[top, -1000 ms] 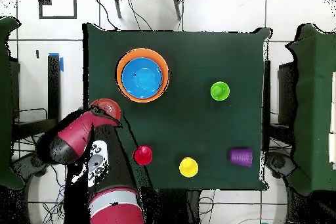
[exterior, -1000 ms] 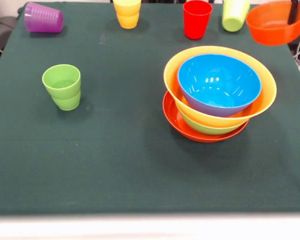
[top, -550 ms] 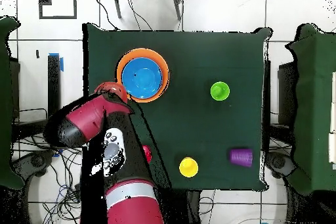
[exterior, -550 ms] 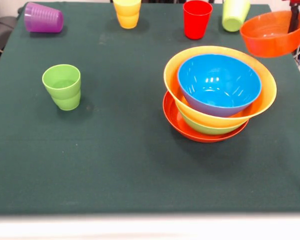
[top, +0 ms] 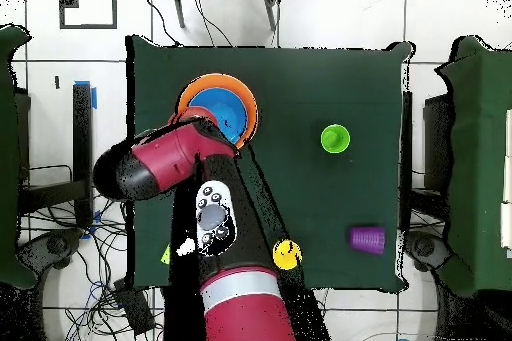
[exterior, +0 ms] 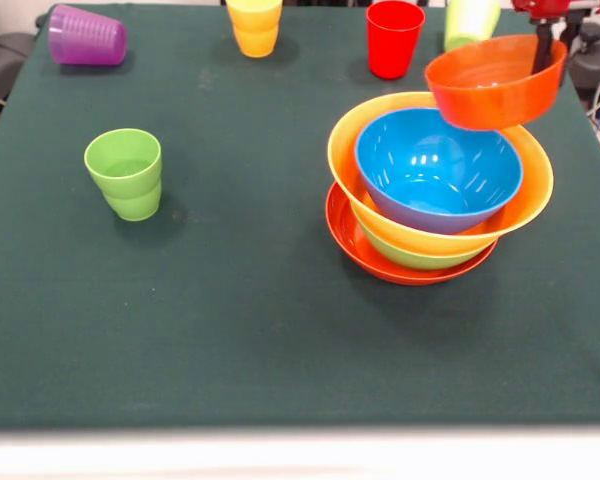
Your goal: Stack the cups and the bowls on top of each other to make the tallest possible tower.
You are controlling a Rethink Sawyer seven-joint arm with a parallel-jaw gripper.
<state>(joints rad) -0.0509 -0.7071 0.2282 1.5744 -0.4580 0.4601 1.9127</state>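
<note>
Small orange bowl (exterior: 494, 80) now held aloft over the far rim of the bowl stack (exterior: 438, 188), shifted in from the table's edge, gripper (exterior: 546, 38) clamped on its rim, arm (top: 165, 161) swung across the table (exterior: 240, 300), cups (exterior: 125, 172) unmoved.

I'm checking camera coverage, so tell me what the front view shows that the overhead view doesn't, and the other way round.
Only the front view shows the red cup, more than a sliver of the light green cup at the far edge, and the green bowl and red-orange bowl under the pile; the small orange bowl hangs tilted above the blue bowl. Only the overhead view shows most of the arm, which covers almost all of those cups, and the floor. Both show the purple cup on its side, the yellow cup, the other light green cup and the bowl pile.
</note>
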